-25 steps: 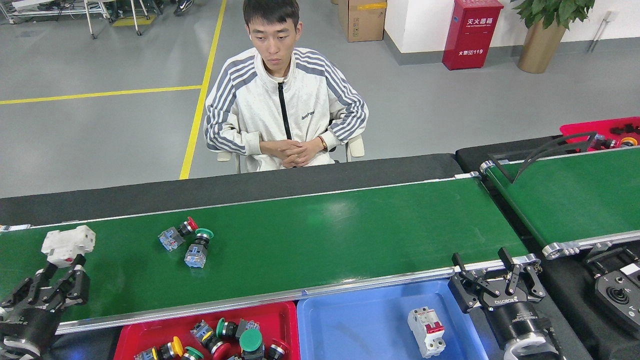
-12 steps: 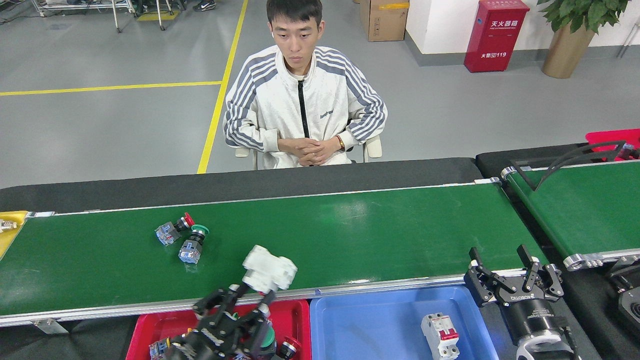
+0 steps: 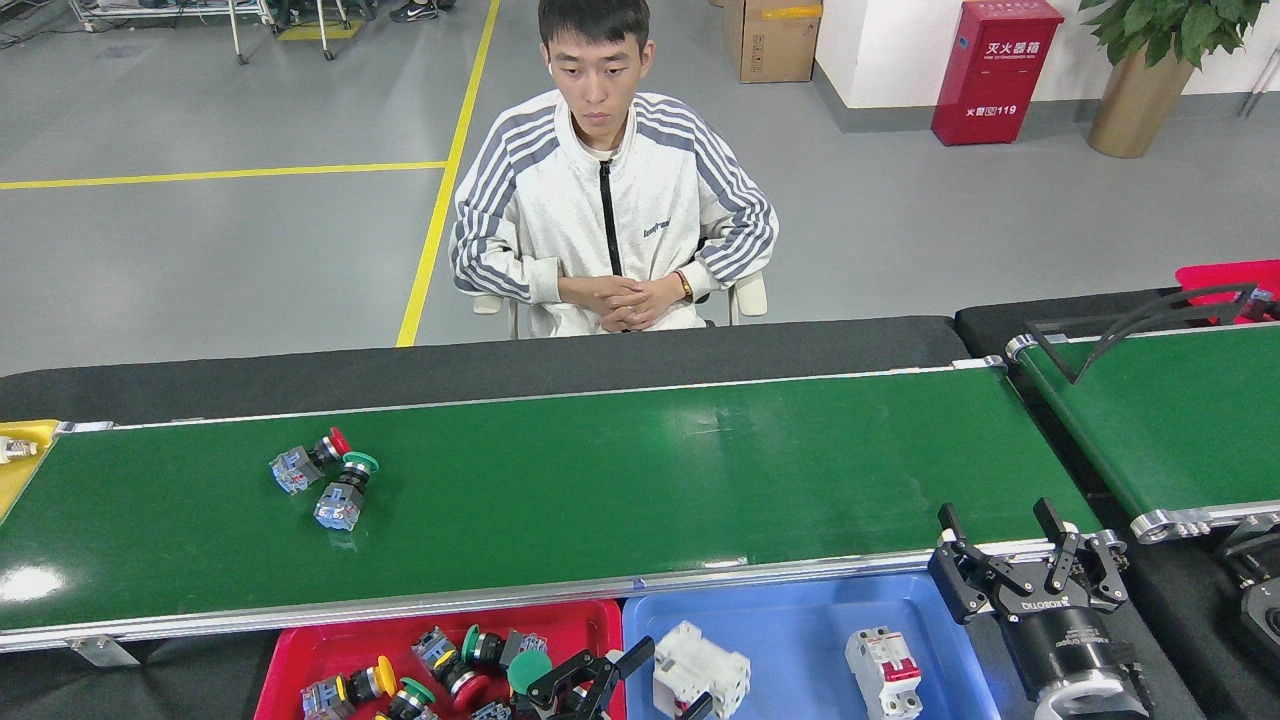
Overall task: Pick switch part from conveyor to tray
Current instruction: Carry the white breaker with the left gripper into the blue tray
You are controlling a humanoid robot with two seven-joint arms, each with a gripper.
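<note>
**White switch part released into the blue tray**

The left claw [image 3: 668, 668] enters from the bottom edge, only its black fingers [image 3: 585, 677] showing, angled up and to the right. It is releasing a white blocky plastic switch part [image 3: 702, 669], which sits low over the near-left corner of the shallow blue plastic tray [image 3: 800, 610]; whether the part touches the tray floor cannot be told. A white circuit breaker with a red lever [image 3: 883, 672] lies toward the tray's right side.

The right claw [image 3: 1028, 553] stands upright at the tray's far-right corner, by the near rail of the long glossy green conveyor belt with silver rails [image 3: 640, 480]; its black fingers are spread apart and hold nothing.

On the belt's left part lie two push-button switches, one red-capped [image 3: 308, 461] and one green-capped [image 3: 342, 491], just beside each other. The red plastic tray [image 3: 330, 650] left of the blue one holds mixed push buttons. A person in a white striped jacket [image 3: 610, 215] sits beyond the belt, hands clasped.
</note>
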